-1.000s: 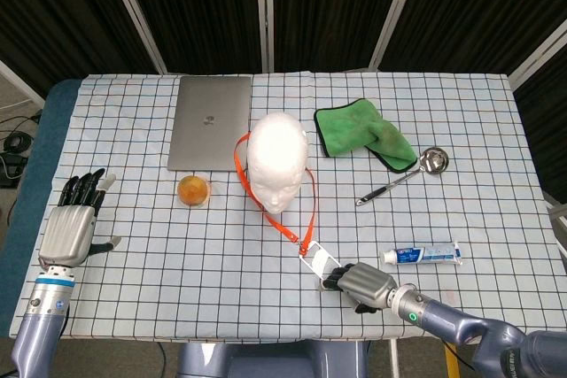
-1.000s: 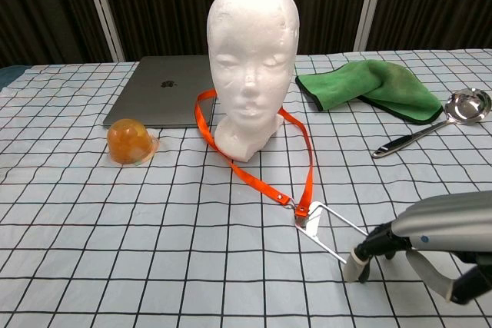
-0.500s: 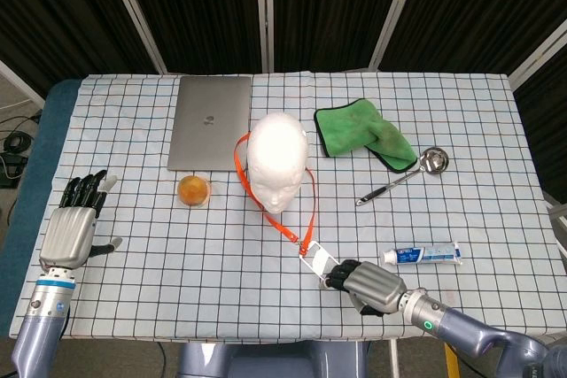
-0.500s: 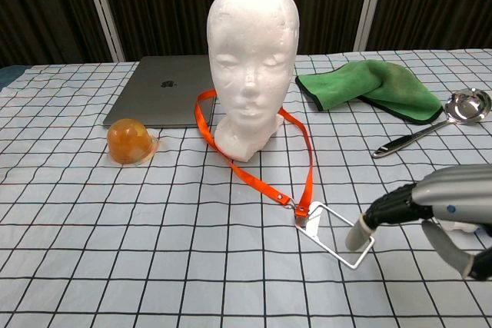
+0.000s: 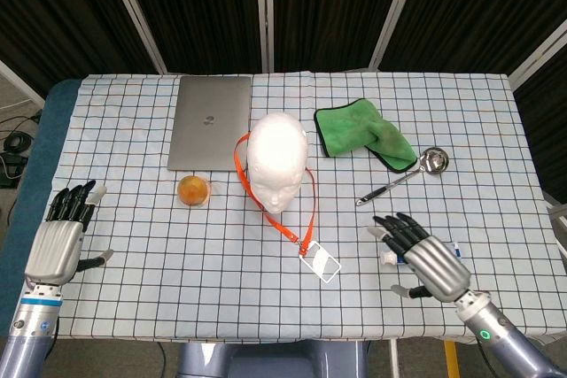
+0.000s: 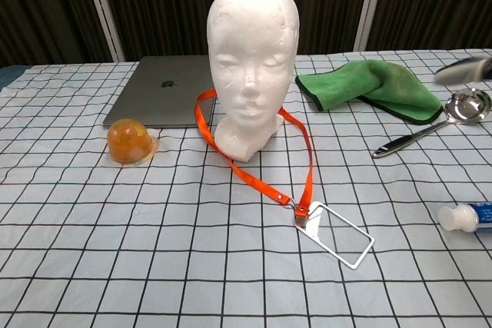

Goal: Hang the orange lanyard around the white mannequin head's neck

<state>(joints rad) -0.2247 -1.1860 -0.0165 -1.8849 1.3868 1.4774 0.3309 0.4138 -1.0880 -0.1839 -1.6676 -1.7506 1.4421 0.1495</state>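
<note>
Fingers [image 5: 397,223] of the right hand [image 5: 427,258] are spreading empty by the near edge; orange lanyard [image 5: 310,201] is circling the mannequin head [image 5: 276,161], badge trailing toward that nearer hand; left hand [image 5: 58,241] is likewise splaying empty

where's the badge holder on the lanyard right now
The badge holder lies flat on the table in front of the mannequin head, toward the robot's right, at the end of the orange lanyard; the toothpaste lies further right.
</note>
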